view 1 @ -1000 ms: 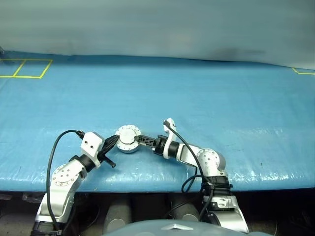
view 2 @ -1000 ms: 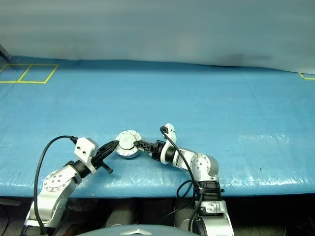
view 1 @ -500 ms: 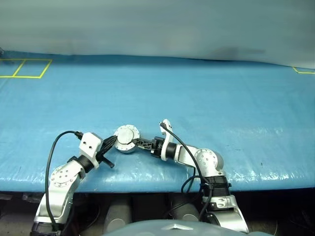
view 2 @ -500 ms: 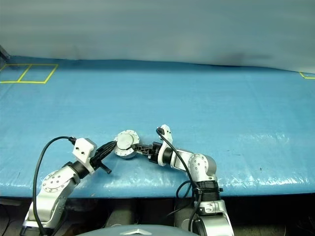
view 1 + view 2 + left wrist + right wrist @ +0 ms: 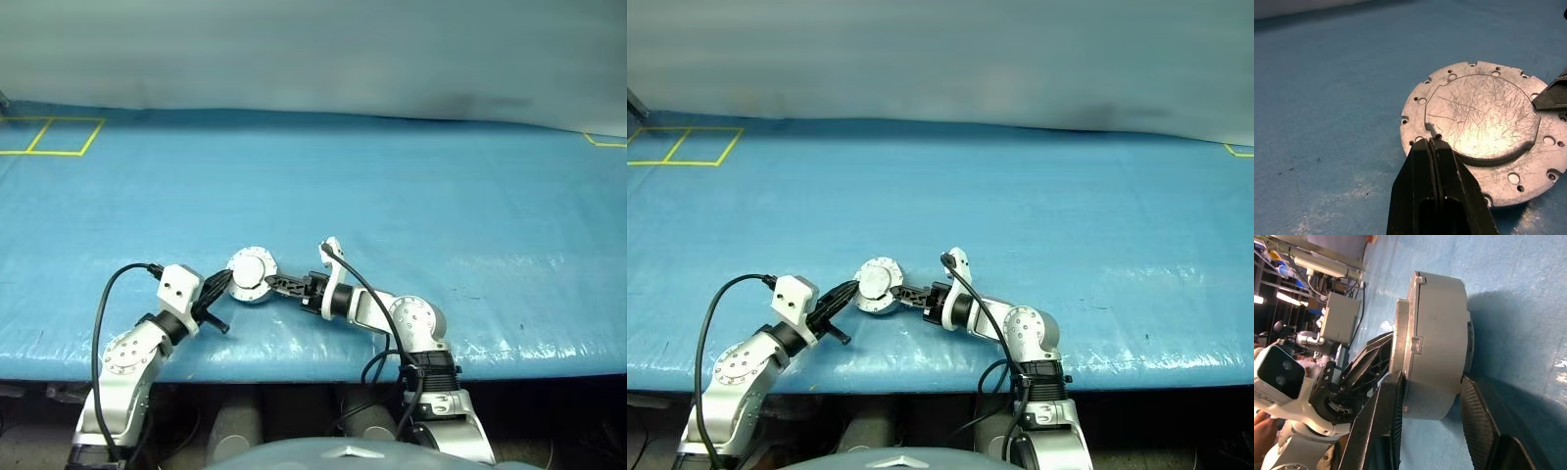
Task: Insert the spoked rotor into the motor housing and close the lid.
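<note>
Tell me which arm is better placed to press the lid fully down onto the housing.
Left, probably. Its gripper is shut with its tips resting on the lid from above. The right gripper clamps the housing top and bottom, steadying it.

All I've got besides the job is a blue tarp (image 5: 392,196) over the table, a bit crinkly by the near edge, with yellow tape (image 5: 49,137) squares at its far left corner and another yellow corner mark (image 5: 602,143) far right.

Silver-and-white arms with black cabling

Each arm has round silver joints ringed with screws, black collars, a white wrist block and a looping black cable; left pincer (image 5: 217,286) and right pincer (image 5: 277,285) have black fingers
</note>
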Controlling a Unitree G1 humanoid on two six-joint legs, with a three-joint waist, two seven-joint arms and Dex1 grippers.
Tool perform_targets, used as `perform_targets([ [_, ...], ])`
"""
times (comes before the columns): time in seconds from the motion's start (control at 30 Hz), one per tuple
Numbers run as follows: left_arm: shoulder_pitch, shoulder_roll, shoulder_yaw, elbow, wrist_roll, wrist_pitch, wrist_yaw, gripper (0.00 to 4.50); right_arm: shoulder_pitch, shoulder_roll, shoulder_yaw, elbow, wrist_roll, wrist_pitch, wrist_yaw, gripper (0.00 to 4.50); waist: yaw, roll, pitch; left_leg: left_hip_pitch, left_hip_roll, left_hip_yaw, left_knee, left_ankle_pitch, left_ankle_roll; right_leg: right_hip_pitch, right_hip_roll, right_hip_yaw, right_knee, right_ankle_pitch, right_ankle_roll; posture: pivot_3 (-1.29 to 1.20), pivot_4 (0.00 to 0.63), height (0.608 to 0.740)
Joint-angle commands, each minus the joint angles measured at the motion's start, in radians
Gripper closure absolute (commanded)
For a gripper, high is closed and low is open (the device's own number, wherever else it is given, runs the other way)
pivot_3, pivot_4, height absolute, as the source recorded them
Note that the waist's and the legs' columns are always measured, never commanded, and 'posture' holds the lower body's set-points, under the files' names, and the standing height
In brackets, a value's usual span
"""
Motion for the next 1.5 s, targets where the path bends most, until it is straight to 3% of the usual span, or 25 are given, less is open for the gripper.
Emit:
perform_targets([
  [0.03,-0.024,-0.038,0.029,-0.041,-0.114,0.079,0.007,4.5,-0.011,0.058,-0.066,0.002,0.047,-0.004,-0.052,3.13,0.001,0.0,0.0,-0.001,0.0,-0.001,0.0,0.0,0.0,0.0,0.0,-0.001,0.0,0.0,0.0,0.0,0.15,0.74],
  [0.17,-0.035,-0.064,0.064,-0.074,-0.223,0.133,-0.008,4.5,-0.029,0.057,-0.144,-0.004,0.122,-0.015,-0.098,3.13,0.0,0.0,0.001,-0.01,0.0,-0.002,0.002,0.001,0.001,-0.003,0.002,-0.002,0.001,0.0,0.0,0.0,0.15,0.74],
  [0.4,-0.052,-0.087,0.083,-0.063,-0.29,0.152,0.005,4.5,-0.041,0.049,-0.212,-0.02,0.166,-0.03,-0.145,3.13,-0.001,0.0,0.001,-0.011,0.0,-0.005,0.001,0.001,0.001,-0.002,0.003,-0.002,0.0,-0.001,0.001,0.0,0.15,0.74],
  [0.5,-0.068,-0.141,0.12,-0.047,-0.363,0.139,0.01,3.88,-0.044,0.057,-0.246,-0.031,0.199,-0.04,-0.175,3.13,0.0,0.0,0.002,-0.011,0.0,-0.005,0.002,0.001,0.001,-0.001,0.003,-0.002,0.0,-0.001,0.001,0.0,0.15,0.74],
  [0.8,-0.078,-0.22,0.146,-0.02,-0.488,0.165,0.009,0.82,-0.067,0.08,-0.32,-0.068,0.369,-0.046,-0.253,3.13,-0.006,0.0,0.003,-0.012,0.0,-0.006,0.002,0.001,0.001,-0.001,0.004,-0.002,0.0,-0.001,0.001,0.0,0.15,0.74],
  [0.9,-0.084,-0.238,0.152,-0.006,-0.512,0.178,0.021,0.02,-0.071,0.084,-0.328,-0.079,0.419,-0.051,-0.277,3.13,-0.007,0.0,0.003,-0.011,0.0,-0.006,0.002,0.001,0.001,-0.001,0.005,-0.002,0.001,-0.001,0.001,0.0,0.15,0.74],
  [1.13,-0.11,-0.298,0.179,0.033,-0.683,0.265,0.039,0.02,-0.07,0.09,-0.319,-0.124,0.582,-0.066,-0.344,3.13,-0.006,0.0,0.004,-0.012,0.0,-0.007,0.003,0.001,0.001,-0.001,0.005,-0.002,0.0,-0.001,0.001,0.0,0.15,0.74],
  [1.5,-0.178,-0.365,0.146,0.093,-0.8,0.343,0.01,0.02,-0.019,0.06,-0.22,-0.192,0.707,-0.086,-0.402,3.13,-0.006,0.0,0.004,-0.012,0.0,-0.008,0.003,0.001,0.001,0.0,0.006,-0.002,0.001,-0.001,0.001,0.0,0.15,0.74],
])
